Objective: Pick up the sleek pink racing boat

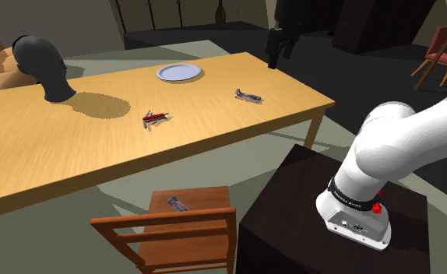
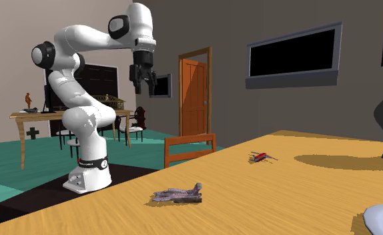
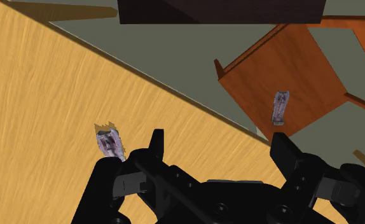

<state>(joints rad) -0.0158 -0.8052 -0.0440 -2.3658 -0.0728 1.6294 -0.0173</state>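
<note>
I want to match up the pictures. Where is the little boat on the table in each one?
Shoulder view: the boat lies on the table, right of the plate.
Second exterior view: the boat lies low in the middle, on the table's near part.
Wrist view: the boat lies on the table, just past one finger of the gripper.
Shared landmark: the wooden chair beside the table.

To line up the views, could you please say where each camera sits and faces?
Shoulder view: beside and behind the stand, looking down over the table; the arm shows.
Second exterior view: low across the table, facing the whole arm and gripper.
Wrist view: on the gripper, looking down at table edge and chair; open fingers show.
Shared: all three show the pinkish-grey boat.
</note>
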